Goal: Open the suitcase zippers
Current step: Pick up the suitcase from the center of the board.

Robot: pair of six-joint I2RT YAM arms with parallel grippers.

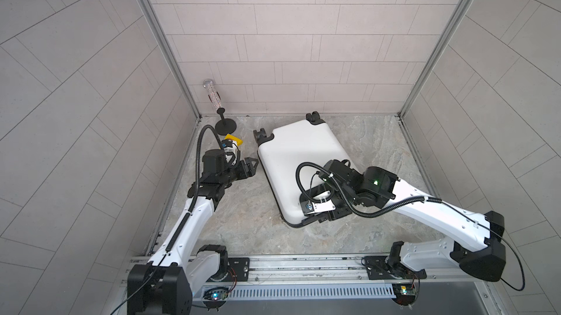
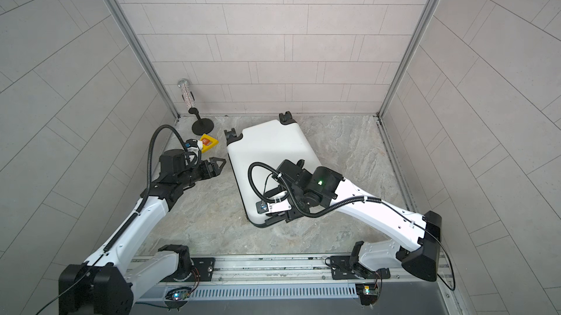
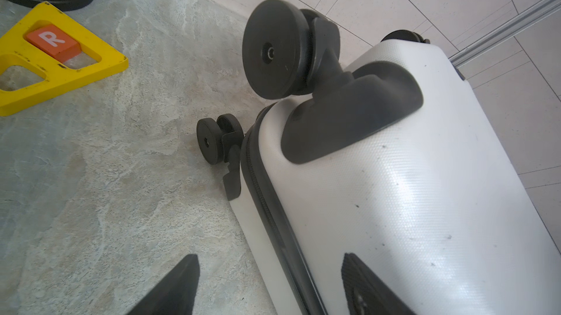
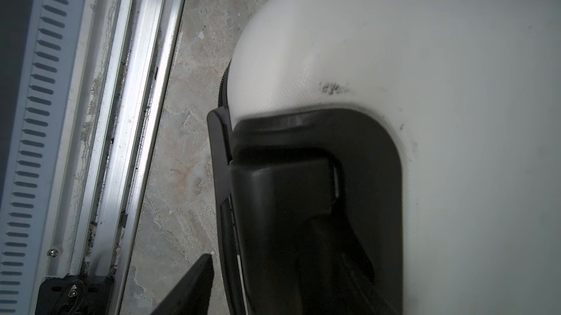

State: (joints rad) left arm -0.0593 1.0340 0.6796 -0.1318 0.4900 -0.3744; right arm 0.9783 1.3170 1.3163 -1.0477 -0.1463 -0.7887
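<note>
While the zippers [image 3: 267, 207] are lying just ahead of the left gripper's [image 1: 253, 167] open, empty fingers [image 3: 173, 286], the right gripper [image 1: 317, 218] is hovering over the suitcase's [image 1: 291, 152] near end. Its opening I cannot tell.

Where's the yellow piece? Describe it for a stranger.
Start at the white suitcase on the marbled surface. Left of its wheels, beside the black round-based stand, lies a flat yellow triangular frame. It alone is yellow, holding an orange block marked R.
</note>
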